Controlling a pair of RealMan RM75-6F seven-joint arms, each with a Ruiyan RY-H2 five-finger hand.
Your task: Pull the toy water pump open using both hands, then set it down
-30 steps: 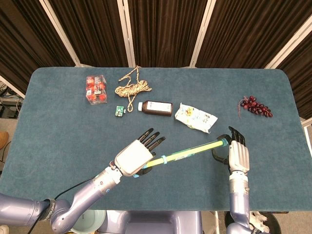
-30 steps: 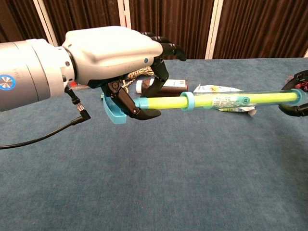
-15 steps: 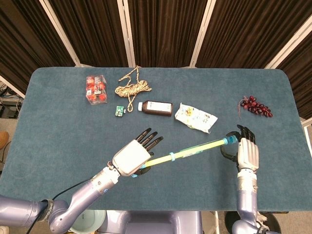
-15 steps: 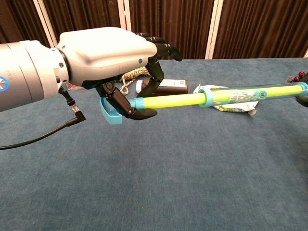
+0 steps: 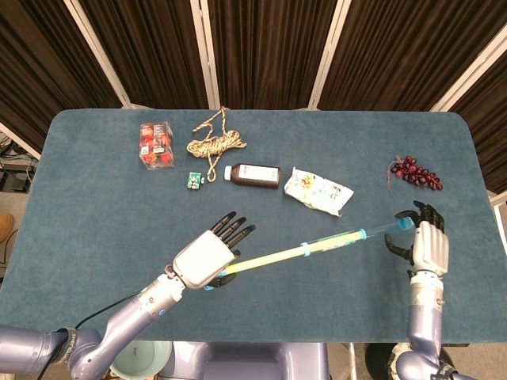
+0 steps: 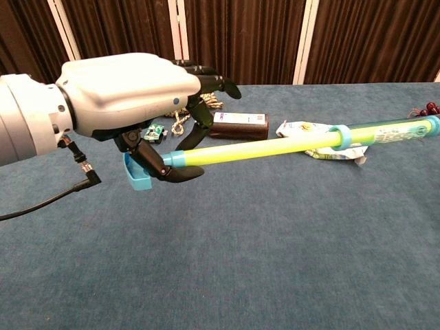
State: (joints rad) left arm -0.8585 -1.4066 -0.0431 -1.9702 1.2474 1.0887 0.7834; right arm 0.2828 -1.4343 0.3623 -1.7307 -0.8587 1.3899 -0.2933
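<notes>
The two hands had drawn further apart than a second before, and the yellow-green plastic toy water pump stood longer. The left hand gripped its blue handle end; the right hand held the clear barrel's tip, above the blue table. One brown bottle, one rope coil, one grape bunch lay beyond.

Evenly and brightly lit from overhead, with only soft, faint shadows on the table. Dark curtains behind, no detail lost. No glare. Sharp in head view; left hand looming large and slightly soft in chest view.
</notes>
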